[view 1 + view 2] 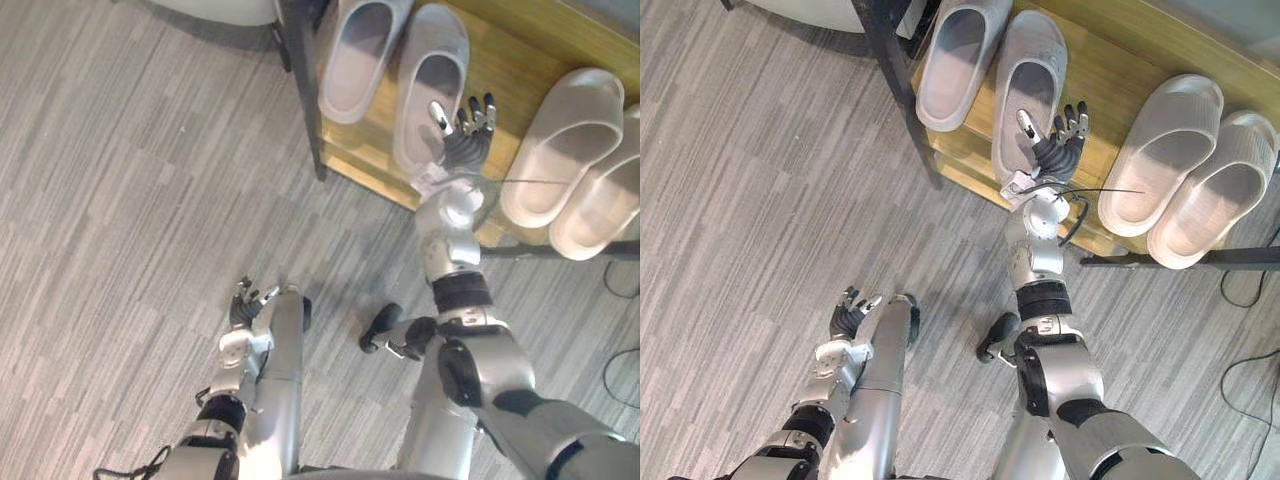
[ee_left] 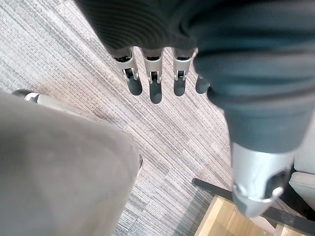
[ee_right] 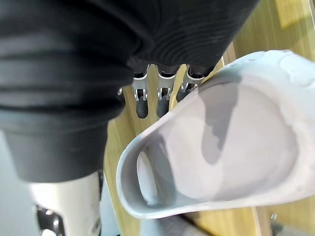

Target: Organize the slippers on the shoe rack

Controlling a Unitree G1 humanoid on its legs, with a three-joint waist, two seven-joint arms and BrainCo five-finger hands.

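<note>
Hovering open and empty over the shoe rack (image 1: 1110, 60), my right hand (image 1: 1055, 150) sits just right of the nearest slipper (image 1: 1030, 70), whose length runs along my reach; my left hand (image 1: 847, 320) hangs relaxed, well away.

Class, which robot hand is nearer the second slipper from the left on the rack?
Right. The right hand is at the near end of that slipper; the left hand hangs over the floor, well away.
</note>
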